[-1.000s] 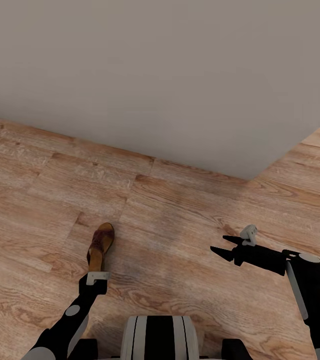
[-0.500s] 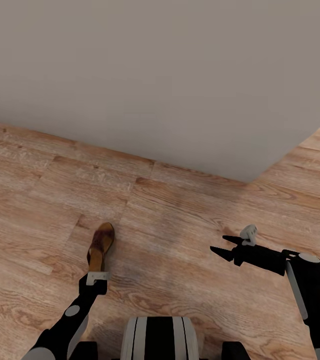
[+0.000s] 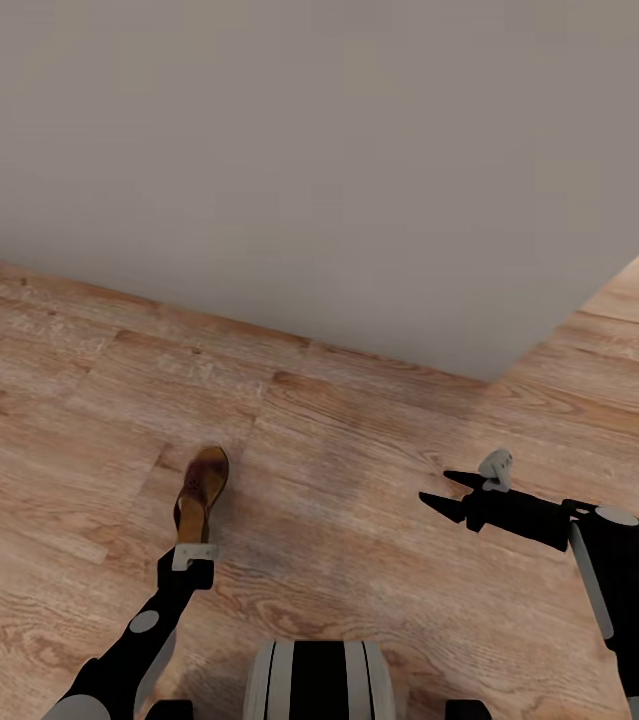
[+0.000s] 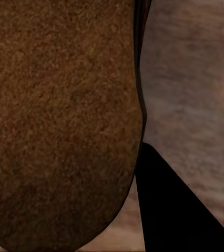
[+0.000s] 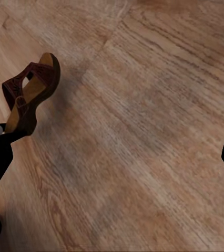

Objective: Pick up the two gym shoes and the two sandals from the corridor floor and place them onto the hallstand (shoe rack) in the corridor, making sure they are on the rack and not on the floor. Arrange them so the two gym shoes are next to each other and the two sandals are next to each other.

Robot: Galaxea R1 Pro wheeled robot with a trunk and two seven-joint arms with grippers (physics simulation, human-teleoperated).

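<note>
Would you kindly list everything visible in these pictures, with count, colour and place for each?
sandal: one, brown, held at its heel end by the left gripper, out in front of the robot.
corridor floor: one, light brown wood-grain planks, under the robot.
wall: one, plain grey, ahead, its corner to the right.
left gripper: one, black with a pale grey part, closed on the sandal's heel.
right gripper: one, black fingers spread apart, holding nothing, above the floor.
robot trunk: one, white with black stripes, at the head view's lower edge.
</note>
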